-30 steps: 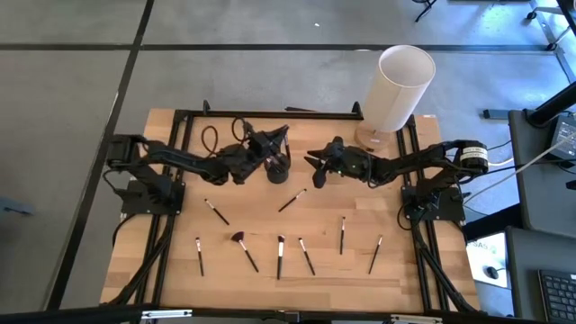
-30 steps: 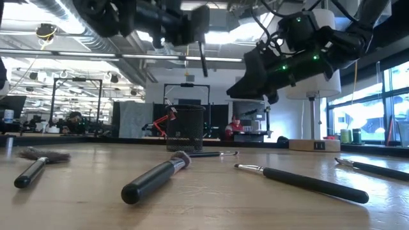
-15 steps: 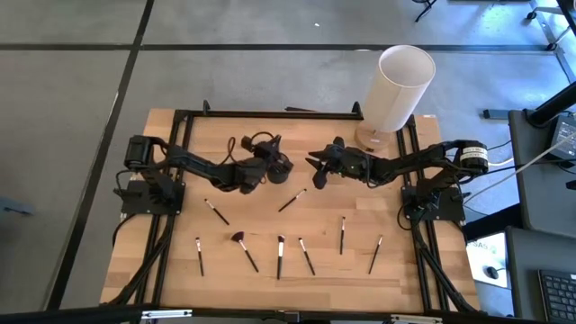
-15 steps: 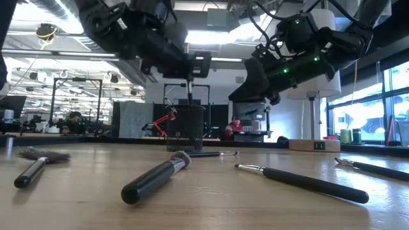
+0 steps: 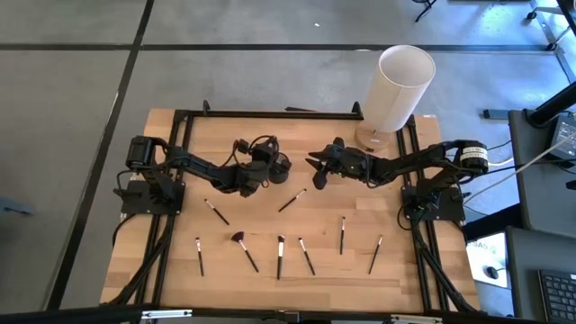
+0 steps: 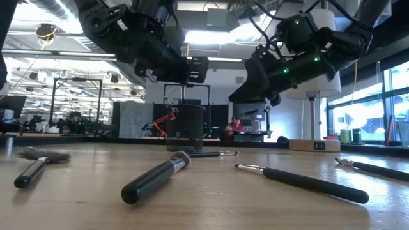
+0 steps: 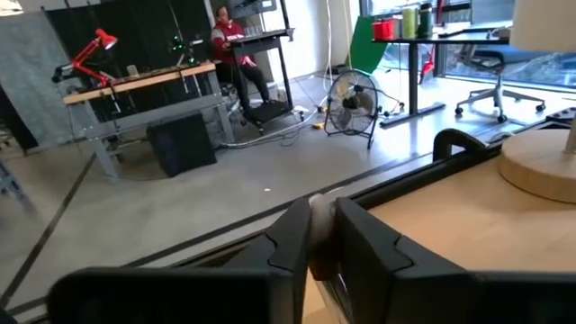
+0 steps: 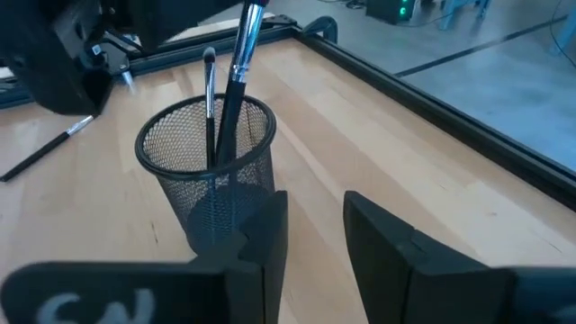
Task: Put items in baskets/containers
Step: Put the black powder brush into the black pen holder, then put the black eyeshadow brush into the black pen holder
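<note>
The black mesh cup (image 5: 281,166) stands on the table's far middle, with two brushes upright in it (image 8: 209,108). My left gripper (image 5: 269,165) is just left of and above the cup, shut on the taller brush (image 8: 236,81). My right gripper (image 5: 316,172) hovers open and empty right of the cup (image 8: 211,171). Several more dark-handled brushes lie flat on the near half, among them one with a fan head (image 5: 243,249) and one near the cup (image 5: 292,200). My left gripper pinches the brush's pale upper end (image 7: 321,236) between its two fingers. The fingers come from the table's left and lie across the brush. The brush stands nearly upright below them (image 6: 183,92), its lower end inside the cup (image 6: 185,128).
A tall white cylinder (image 5: 397,88) on a round wooden base stands at the far right corner. A black metal frame (image 5: 270,113) runs along the table's far edge and sides. Loose brushes lie in a row along the near part (image 5: 342,234).
My left gripper has come down and a little toward the table's left with the brush. The brush, held tilted above the cup a second ago, now stands nearly upright with its lower end inside the cup. My right gripper has kept still.
</note>
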Action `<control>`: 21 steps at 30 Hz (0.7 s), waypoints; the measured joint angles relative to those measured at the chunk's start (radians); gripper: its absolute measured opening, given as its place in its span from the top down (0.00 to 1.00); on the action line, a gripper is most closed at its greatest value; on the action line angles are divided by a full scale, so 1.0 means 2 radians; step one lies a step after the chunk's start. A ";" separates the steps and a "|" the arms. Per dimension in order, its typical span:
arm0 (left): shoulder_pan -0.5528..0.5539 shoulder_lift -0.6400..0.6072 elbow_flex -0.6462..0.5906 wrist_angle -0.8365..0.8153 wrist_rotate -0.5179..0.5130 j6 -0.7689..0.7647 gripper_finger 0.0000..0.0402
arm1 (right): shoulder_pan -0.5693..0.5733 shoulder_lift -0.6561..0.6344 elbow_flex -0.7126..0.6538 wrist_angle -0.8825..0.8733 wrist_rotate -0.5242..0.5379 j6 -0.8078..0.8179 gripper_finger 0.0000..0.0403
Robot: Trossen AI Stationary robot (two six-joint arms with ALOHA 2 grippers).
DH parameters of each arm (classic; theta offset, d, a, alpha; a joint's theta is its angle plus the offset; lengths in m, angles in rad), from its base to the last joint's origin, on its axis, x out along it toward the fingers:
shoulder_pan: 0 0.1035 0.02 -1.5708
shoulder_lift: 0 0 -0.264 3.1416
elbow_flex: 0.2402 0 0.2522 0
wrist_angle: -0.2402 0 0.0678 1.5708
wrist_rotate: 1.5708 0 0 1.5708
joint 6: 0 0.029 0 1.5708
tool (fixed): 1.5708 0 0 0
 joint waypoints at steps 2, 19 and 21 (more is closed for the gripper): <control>-0.001 0.000 0.000 0.000 0.000 -0.003 0.83 | 0.000 0.000 0.000 -0.006 0.000 0.001 0.73; -0.101 -0.169 0.000 -0.130 -0.028 0.152 0.72 | 0.000 0.000 0.000 -0.043 -0.002 0.015 0.73; -0.123 -0.205 0.000 -0.202 -0.025 0.101 0.73 | 0.001 0.000 0.000 -0.044 -0.011 0.018 0.73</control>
